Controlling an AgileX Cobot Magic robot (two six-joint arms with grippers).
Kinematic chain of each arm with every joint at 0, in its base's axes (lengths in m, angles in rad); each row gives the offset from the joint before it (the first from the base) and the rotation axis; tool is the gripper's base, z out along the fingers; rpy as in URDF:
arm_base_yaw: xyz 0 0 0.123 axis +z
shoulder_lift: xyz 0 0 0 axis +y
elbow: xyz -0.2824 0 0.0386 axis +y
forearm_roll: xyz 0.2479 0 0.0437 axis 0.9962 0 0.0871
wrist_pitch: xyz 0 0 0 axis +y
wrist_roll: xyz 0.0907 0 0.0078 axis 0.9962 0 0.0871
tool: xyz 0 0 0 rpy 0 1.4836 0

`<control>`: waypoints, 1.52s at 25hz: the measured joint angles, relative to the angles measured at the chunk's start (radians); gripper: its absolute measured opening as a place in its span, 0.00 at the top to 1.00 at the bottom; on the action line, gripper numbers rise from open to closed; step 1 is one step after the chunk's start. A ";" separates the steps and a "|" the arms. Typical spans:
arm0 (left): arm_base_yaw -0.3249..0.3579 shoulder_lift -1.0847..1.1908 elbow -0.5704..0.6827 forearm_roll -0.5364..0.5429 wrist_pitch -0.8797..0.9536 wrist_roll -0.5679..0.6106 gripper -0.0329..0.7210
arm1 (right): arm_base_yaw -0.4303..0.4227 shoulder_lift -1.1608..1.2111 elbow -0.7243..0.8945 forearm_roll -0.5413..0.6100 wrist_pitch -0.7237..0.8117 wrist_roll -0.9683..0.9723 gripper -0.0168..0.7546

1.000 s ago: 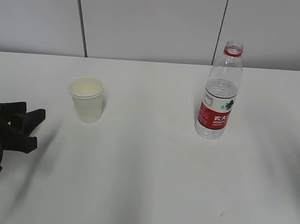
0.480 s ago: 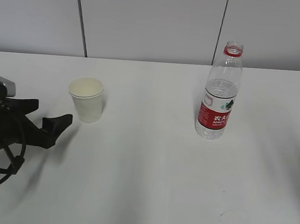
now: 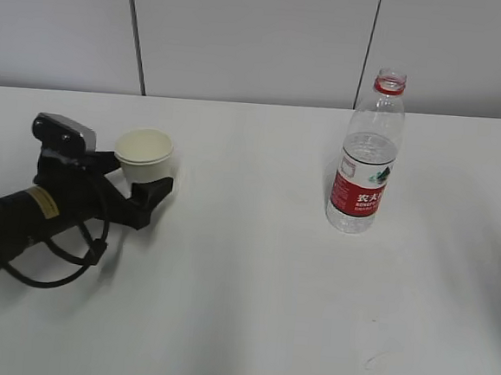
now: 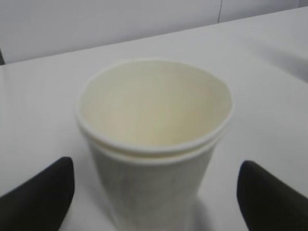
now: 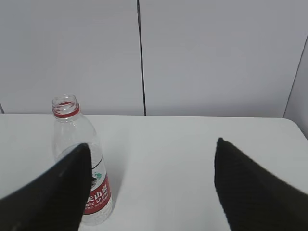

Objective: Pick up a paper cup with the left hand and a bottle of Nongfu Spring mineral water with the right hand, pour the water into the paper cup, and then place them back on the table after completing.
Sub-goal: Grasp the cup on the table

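Note:
A white paper cup (image 3: 144,155) stands upright on the white table (image 3: 252,283), left of centre. My left gripper (image 3: 132,178), on the black arm with a yellow sticker, is open with a finger on each side of the cup, and neither finger touches it. In the left wrist view the cup (image 4: 154,120) fills the middle between the black fingertips (image 4: 43,192). The uncapped Nongfu Spring bottle (image 3: 365,162), with a red label, stands at the right and holds clear water (image 3: 370,153). My right gripper (image 5: 151,192) is open and empty. The bottle (image 5: 72,125) is ahead of it, behind its left finger.
A grey panelled wall (image 3: 245,39) runs along the table's far edge. A small dark scuff mark (image 3: 376,358) lies on the table at the front right. Loose black cables (image 3: 53,267) hang from the left arm. The right arm is outside the exterior view.
My left arm has moved from the left edge towards the cup. Its open fingers now stand on either side of the cup. The cup and the bottle have not moved.

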 joint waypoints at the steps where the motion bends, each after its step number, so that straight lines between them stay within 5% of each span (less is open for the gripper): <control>1: -0.015 0.018 -0.027 -0.017 -0.001 0.000 0.13 | 0.000 0.000 0.000 0.000 -0.006 0.000 0.22; 12: -0.062 0.102 -0.130 -0.116 0.000 0.000 0.19 | 0.000 0.000 0.000 0.000 -0.071 0.000 0.22; 21: -0.062 0.102 -0.130 -0.114 -0.002 0.000 0.43 | 0.000 0.009 0.000 0.028 -0.071 0.017 0.22; 29: -0.062 0.102 -0.130 -0.113 -0.004 0.000 0.46 | 0.000 0.157 0.000 0.061 -0.085 0.066 0.22; 38: -0.062 0.102 -0.130 -0.113 -0.005 0.000 0.46 | 0.032 0.505 0.000 -0.047 -0.374 0.140 0.22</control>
